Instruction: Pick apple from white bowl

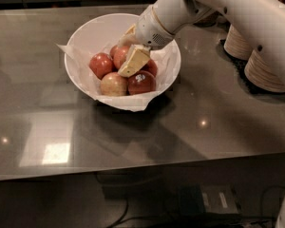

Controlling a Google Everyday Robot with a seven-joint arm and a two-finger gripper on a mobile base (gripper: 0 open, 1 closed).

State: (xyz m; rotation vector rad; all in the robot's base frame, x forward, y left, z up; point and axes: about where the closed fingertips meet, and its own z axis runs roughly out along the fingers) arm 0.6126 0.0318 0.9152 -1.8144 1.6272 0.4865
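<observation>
end effector (123,57) — inside white bowl (88,34) | apple (115,52) — half-hidden behind it

Surroundings, itemised.
Grey counter (133,141); beige paper bowl stacks (268,72) are kept at its far right corner; cables (119,208) are seen below its near edge.

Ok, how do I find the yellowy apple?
Find the white bowl on the grey counter. The gripper is down inside it; the pale apple lies just in front, by the near rim. All its neighbours are red.
</observation>
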